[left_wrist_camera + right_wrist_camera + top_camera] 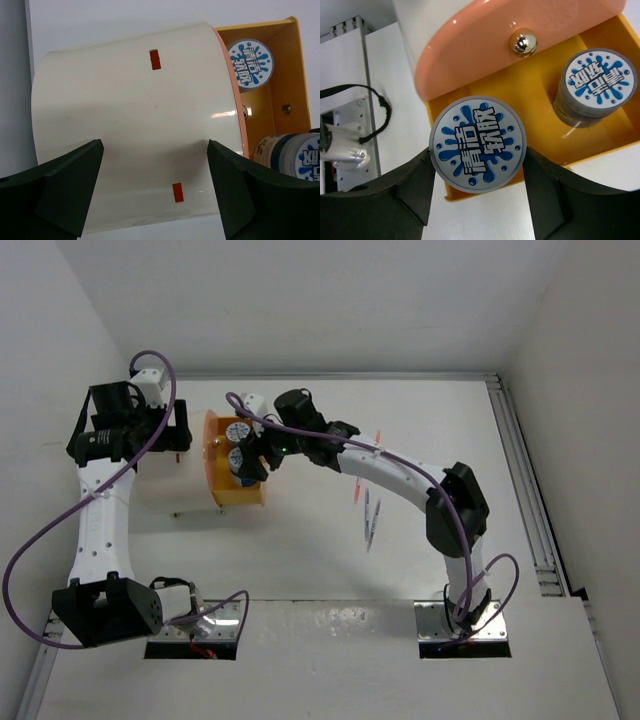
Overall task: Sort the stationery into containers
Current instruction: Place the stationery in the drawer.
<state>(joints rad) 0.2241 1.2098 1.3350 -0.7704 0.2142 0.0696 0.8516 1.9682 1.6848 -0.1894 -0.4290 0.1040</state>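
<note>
Left of the orange drawer [530,95], the left gripper [155,150] is wide open and empty, facing the cream cabinet [130,110]. Over the drawer's corner, the right gripper [477,160] clamps a blue-and-white lidded tub. A second tub [595,82] stands inside the drawer. Right of the drawer, thin pens [370,515] lie on the table [300,560].

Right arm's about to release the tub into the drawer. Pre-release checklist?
1. Tub held by right gripper: ok, pinched between both fingers.
2. Drawer open: ok.
3. Room in the drawer: ok, bare floor beside the other tub.
4. Tub fully inside the drawer walls: cannot tell, in the right wrist view it overlaps a drawer corner.
5. Left gripper steadying the cabinet: cannot tell, jaws wide on either side, contact not visible.
</note>
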